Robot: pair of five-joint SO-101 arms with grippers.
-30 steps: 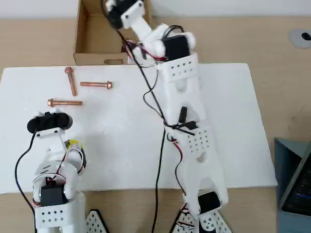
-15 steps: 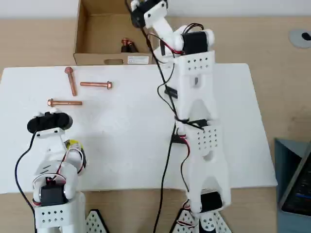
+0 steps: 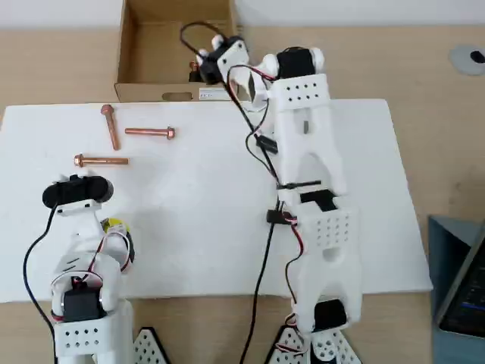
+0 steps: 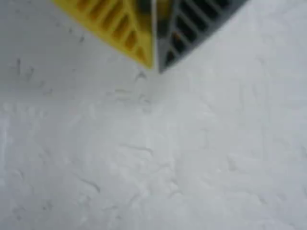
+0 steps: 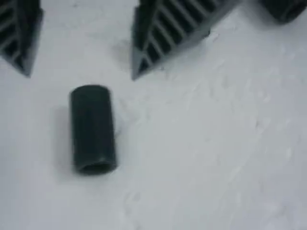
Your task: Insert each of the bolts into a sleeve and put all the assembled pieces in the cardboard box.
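Observation:
Three copper bolts (image 3: 111,126) (image 3: 150,133) (image 3: 101,160) lie loose on the white foam mat (image 3: 189,220) at its far left. The cardboard box (image 3: 151,92) stands behind the mat, and a copper-and-dark piece (image 3: 195,70) rests inside by its front wall. My right arm's wrist (image 3: 221,61) is above the box's front right corner. The right gripper (image 5: 79,72) is open over the foam, just short of a dark sleeve (image 5: 92,129) lying on its side. My left gripper (image 4: 153,64) is shut with nothing in it, close above the foam at the near left.
A second dark object (image 5: 283,9) lies at the edge of the right wrist view. The right arm (image 3: 311,189) spans the mat's middle right, with cables hanging beside it. A laptop (image 3: 458,280) sits off the mat at the right.
The right arm has drawn back from over the box's far side to its front right corner. The piece in the box came into view. The left arm has not moved.

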